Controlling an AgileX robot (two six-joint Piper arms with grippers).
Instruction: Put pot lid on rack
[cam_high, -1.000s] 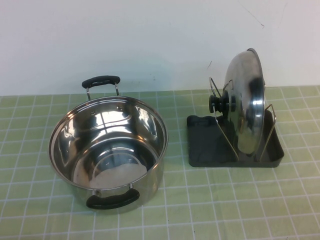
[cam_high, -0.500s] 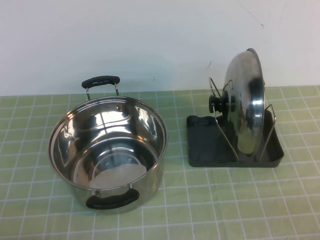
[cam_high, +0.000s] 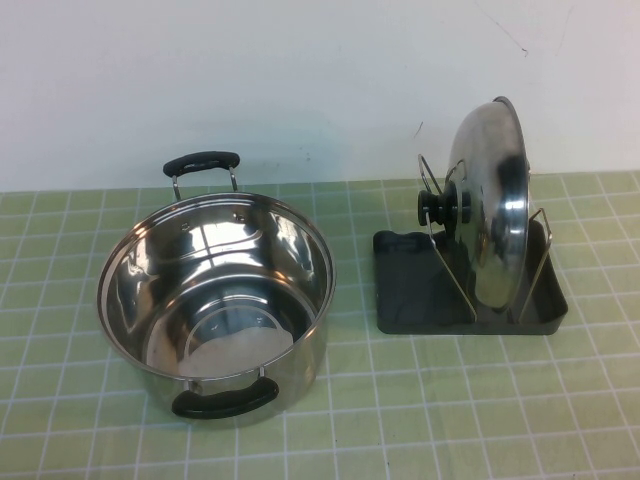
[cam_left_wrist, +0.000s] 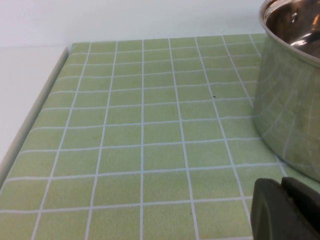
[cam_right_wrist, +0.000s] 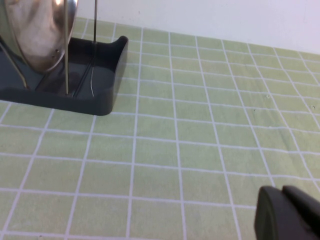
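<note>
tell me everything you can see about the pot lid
The pot lid is a round, domed lid of shiny steel with a black knob at its centre. It stands on edge in the rack, right of the pot, held between the upright wire loops, knob towards the pot. Its lower rim sits in the dark tray; its top leans slightly. Neither gripper touches it: the left gripper and right gripper are shut, low over the mat.

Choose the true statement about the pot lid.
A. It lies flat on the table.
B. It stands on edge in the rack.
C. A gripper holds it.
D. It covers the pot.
B: the pot lid stands on edge between the wire loops of the rack, and the pot is open.
</note>
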